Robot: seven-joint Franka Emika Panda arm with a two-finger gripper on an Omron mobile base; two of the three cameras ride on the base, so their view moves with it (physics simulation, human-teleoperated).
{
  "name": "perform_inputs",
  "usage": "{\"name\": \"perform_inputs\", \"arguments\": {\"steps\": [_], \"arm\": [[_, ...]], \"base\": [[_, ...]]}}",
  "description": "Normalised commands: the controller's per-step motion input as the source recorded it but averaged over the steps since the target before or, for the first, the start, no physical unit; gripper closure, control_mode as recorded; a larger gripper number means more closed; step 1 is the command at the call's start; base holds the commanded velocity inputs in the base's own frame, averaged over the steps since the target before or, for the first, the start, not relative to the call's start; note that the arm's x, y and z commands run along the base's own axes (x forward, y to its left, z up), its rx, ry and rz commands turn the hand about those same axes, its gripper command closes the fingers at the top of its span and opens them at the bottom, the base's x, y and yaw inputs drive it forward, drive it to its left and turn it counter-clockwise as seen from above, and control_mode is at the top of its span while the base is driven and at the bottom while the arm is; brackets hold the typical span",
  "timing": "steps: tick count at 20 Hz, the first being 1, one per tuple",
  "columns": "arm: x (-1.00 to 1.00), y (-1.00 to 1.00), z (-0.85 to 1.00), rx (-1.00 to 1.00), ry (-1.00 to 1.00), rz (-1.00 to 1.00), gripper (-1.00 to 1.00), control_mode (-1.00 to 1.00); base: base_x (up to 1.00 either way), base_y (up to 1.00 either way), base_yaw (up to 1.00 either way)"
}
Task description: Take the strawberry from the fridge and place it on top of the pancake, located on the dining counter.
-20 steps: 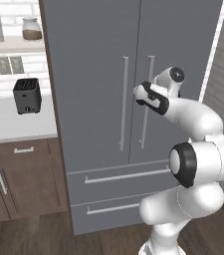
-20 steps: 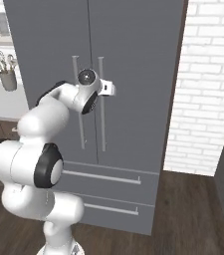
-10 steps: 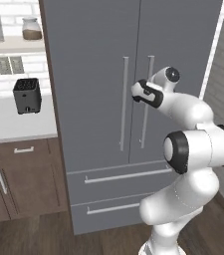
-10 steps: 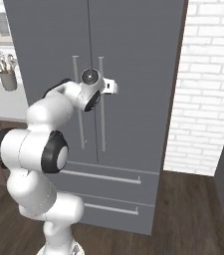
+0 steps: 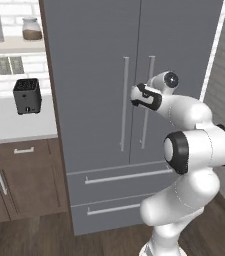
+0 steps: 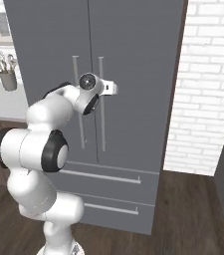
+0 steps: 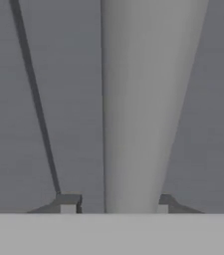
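The tall grey fridge [image 5: 94,60] [image 6: 138,45] stands with both doors closed. My gripper [image 6: 107,88] [image 5: 135,96] is at the upper part of the right door's slim vertical handle [image 6: 103,129] [image 5: 144,130]. In the hand view the handle [image 7: 138,99] runs up between my two fingertips, and the gripper [image 7: 116,204] is still open around it. The strawberry is hidden behind the closed doors. The pancake and the dining counter are out of view.
The left door's handle [image 5: 124,110] runs close beside the one my gripper is at. Two drawers [image 5: 119,176] sit below the doors. A white counter with a black toaster [image 5: 26,95] and brown cabinets [image 5: 19,175] lies left. A white brick wall [image 6: 208,99] stands right.
The hand has pushed forward onto the right door handle, and the jaws are still open around it. The fridge doors have not moved.
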Motion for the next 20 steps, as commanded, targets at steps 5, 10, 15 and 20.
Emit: {"name": "perform_inputs", "arguments": {"steps": [5, 10, 15, 20], "arm": [[-0.39, -0.41, -0.07, -0.01, 0.07, 0.0, 1.0, -1.0], [-0.86, -0.98, 0.0, 0.08, -0.02, 0.0, 1.0, -1.0], [-0.83, -0.99, 0.04, 0.07, -0.02, 0.0, 1.0, -1.0], [-0.64, -0.99, 0.02, 0.09, 0.0, 0.0, 1.0, -1.0]], "base": [[0.0, 0.0, 0.0], [0.0, 0.0, 0.0], [0.0, 0.0, 0.0], [0.0, 0.0, 0.0]]}}
